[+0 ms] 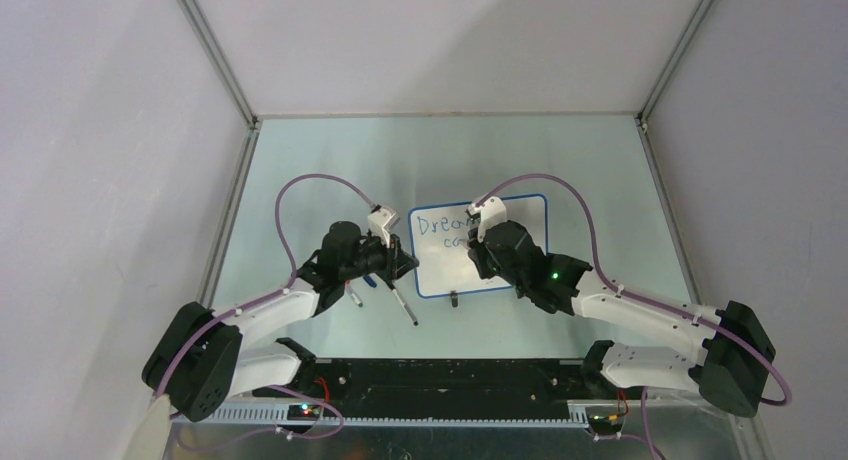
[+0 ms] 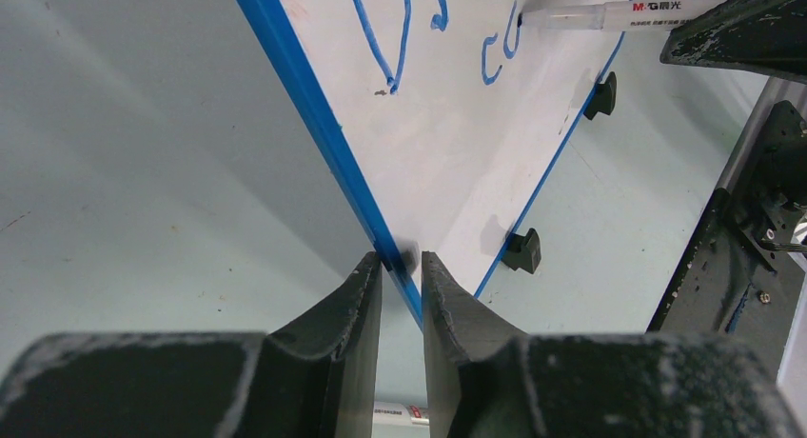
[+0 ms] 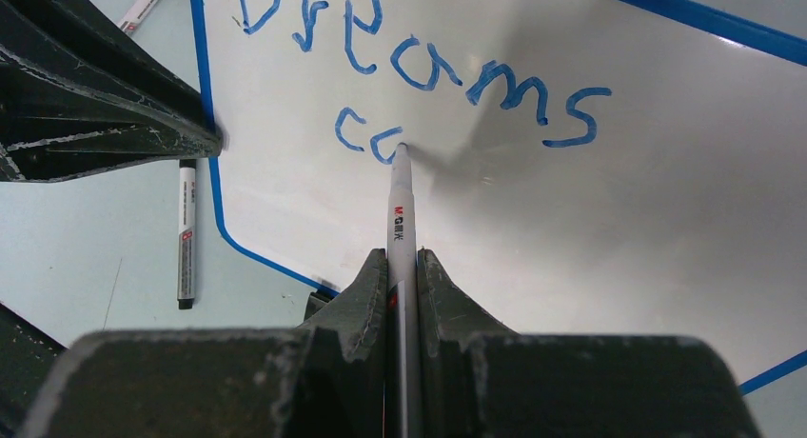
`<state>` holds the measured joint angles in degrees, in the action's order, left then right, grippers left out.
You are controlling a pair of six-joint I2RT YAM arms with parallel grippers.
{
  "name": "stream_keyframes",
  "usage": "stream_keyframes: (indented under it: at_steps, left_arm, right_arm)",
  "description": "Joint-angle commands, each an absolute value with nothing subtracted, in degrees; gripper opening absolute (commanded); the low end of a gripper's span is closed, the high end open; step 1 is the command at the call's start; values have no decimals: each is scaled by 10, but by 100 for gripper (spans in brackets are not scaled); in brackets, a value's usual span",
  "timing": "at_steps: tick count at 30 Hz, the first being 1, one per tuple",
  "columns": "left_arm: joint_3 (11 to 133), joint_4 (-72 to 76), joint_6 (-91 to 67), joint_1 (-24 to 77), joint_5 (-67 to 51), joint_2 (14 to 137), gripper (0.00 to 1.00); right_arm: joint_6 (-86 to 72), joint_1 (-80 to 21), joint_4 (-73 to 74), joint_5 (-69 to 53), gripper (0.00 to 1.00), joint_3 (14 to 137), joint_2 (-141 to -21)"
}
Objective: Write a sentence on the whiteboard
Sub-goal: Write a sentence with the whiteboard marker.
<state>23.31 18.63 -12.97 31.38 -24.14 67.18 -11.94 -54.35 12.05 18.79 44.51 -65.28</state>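
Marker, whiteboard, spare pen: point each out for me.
marker (image 3: 399,209): right wrist view, barrel at the printed label.
whiteboard (image 2: 319,114): left wrist view, blue rim.
spare pen (image 3: 186,233): right wrist view, middle of its barrel.

Loads of open pale green tabletop (image 1: 440,160) past the far edge of the small glossy whiteboard (image 1: 440,275) with a thin blue rim; its left corner's blocked, left gripper (image 2: 402,262) clamps the rim there; right gripper (image 3: 404,262) and its white marker pen (image 3: 399,195) hang over the middle; a loose marker (image 1: 405,308) lies by the near-left corner, and black clip feet (image 2: 523,250) poke out along the near edge.
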Motion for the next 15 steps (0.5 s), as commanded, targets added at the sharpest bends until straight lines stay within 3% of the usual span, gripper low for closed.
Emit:
stream_keyframes:
  at_steps: [1, 15]
  left_arm:
    - [246, 193, -117, 317, -248, 663, 26]
    - [246, 193, -117, 317, -248, 662, 26]
  right_arm:
    - [-114, -535, 101, 211, 0, 465, -652]
    - [-109, -535, 91, 193, 0, 465, -654]
